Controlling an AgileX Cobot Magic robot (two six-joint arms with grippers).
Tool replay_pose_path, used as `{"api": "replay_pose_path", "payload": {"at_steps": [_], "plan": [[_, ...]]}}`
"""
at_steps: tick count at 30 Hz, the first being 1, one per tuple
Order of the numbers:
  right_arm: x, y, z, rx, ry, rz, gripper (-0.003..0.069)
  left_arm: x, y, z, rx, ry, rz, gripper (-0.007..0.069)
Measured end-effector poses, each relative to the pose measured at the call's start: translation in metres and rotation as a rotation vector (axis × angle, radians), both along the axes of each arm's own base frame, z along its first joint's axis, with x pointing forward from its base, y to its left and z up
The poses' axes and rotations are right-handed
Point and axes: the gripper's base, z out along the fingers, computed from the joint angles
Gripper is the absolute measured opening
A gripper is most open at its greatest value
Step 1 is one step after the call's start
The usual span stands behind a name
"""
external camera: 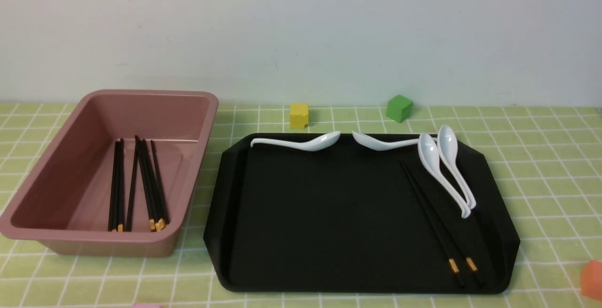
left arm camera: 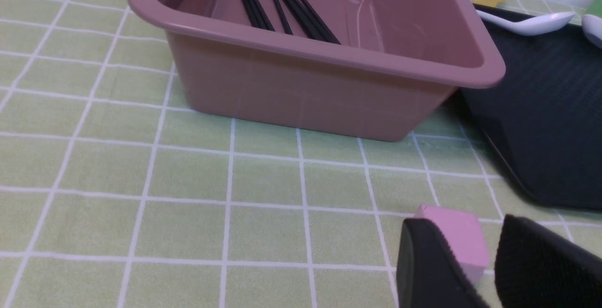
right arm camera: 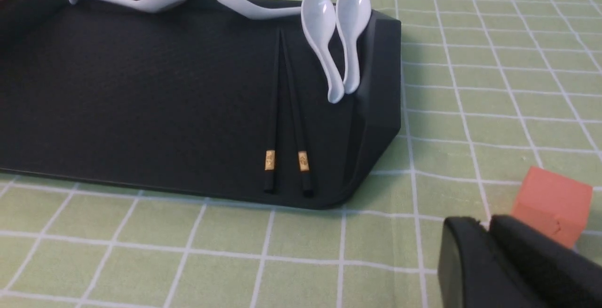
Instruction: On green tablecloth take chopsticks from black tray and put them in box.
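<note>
The green tablecloth [external camera: 541, 157] runs edge to edge. The box [external camera: 56, 157] is on the left and the black tray [external camera: 329, 232] on the right, with a narrow strip of cloth between the box's right rim and the tray's left rim.

One pair of chopsticks [external camera: 437, 218] lies on the right part of the tray. It runs diagonally, with the gold-banded ends almost at the near rim by the near-right cut corner and the thin tips pointing far-left. Two white spoons [external camera: 447, 167] lie side by side just right of the pair, their handles ending beside the right rim. Two more spoons [external camera: 301, 143] line the far rim. The tray's middle and left floor is bare black.

A bundle of chopsticks [external camera: 141, 185] lies lengthwise in the box, near the middle, with the gold ends against the near wall. The near-left and far-right parts of the box floor are open.

A yellow cube [external camera: 299, 115] and a green cube [external camera: 399, 108] stand on the cloth beyond the tray's far rim.

The left pincer [left arm camera: 470, 232] is low over the cloth on the near side of the box. Its pads are a narrow gap apart with nothing gripped, and a pink cube [left arm camera: 458, 232] sits just beyond them. The right pincer [right arm camera: 484, 225] is over the cloth near-right of the tray's corner. Its pads are pressed together with nothing between them, and an orange cube [right arm camera: 550, 200] is just beside it.
</note>
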Motion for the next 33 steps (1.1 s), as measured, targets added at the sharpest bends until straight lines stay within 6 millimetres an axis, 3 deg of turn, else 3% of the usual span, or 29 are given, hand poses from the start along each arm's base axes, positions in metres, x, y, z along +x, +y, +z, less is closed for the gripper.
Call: {"api": "replay_pose_path", "payload": {"at_steps": [33], "plan": [[0.0, 0.0002, 0.0, 0.008, 0.002, 0.0, 0.0133, 0.0, 0.0, 0.0, 0.0, 0.0, 0.0, 0.0238]]}}
